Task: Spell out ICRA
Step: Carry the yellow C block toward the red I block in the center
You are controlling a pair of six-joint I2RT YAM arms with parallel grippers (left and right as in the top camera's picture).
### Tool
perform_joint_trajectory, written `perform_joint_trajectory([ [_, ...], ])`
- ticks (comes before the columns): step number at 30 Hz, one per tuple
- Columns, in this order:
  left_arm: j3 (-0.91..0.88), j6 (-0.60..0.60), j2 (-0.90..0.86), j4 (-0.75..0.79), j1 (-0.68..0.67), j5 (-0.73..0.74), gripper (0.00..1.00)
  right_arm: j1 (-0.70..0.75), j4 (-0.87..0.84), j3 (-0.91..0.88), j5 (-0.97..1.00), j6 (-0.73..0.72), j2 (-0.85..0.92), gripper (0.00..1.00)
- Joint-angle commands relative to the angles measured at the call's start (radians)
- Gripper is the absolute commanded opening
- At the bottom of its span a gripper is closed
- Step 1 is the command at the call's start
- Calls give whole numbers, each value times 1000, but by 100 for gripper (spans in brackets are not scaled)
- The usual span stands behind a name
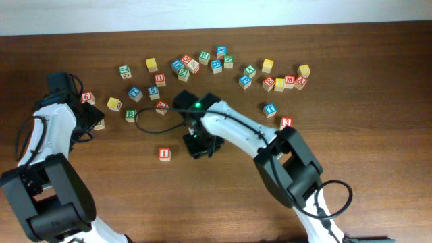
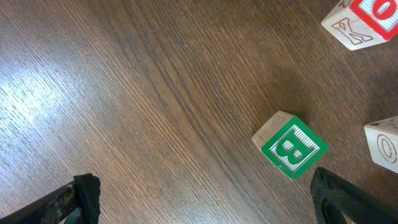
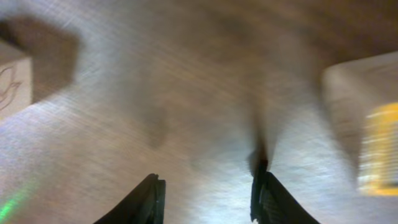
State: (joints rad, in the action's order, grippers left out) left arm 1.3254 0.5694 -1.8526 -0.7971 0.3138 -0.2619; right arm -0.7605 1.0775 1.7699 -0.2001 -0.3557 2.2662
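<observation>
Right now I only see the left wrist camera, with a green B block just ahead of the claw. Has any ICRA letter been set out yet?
Observer: One red I block sits alone on the wood, apart from the other blocks scattered farther back.
Operator: Where is the right claw?
Observer: The right claw is beside that I block, just to its right in the overhead view.
Operator: Is it carrying anything?
Observer: No. Its wrist view shows the fingers apart, with only bare wood between them.
</observation>
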Motion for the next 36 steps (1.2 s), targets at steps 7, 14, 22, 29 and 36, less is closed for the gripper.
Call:
perform_joint_trajectory([
  [7, -4, 3, 22, -1, 2, -3, 99, -29, 51, 2, 100, -83, 14, 37],
  [14, -4, 3, 22, -1, 2, -3, 99, 76, 97, 41, 212, -17, 10, 45],
  [22, -4, 3, 22, -1, 2, -3, 99, 134, 45, 82, 212, 135, 11, 73],
  [29, -4, 3, 22, -1, 2, -3, 99, 119, 24, 82, 209, 142, 11, 75],
  [36, -4, 3, 22, -1, 2, -3, 100, 116, -59, 82, 148, 127, 13, 69],
])
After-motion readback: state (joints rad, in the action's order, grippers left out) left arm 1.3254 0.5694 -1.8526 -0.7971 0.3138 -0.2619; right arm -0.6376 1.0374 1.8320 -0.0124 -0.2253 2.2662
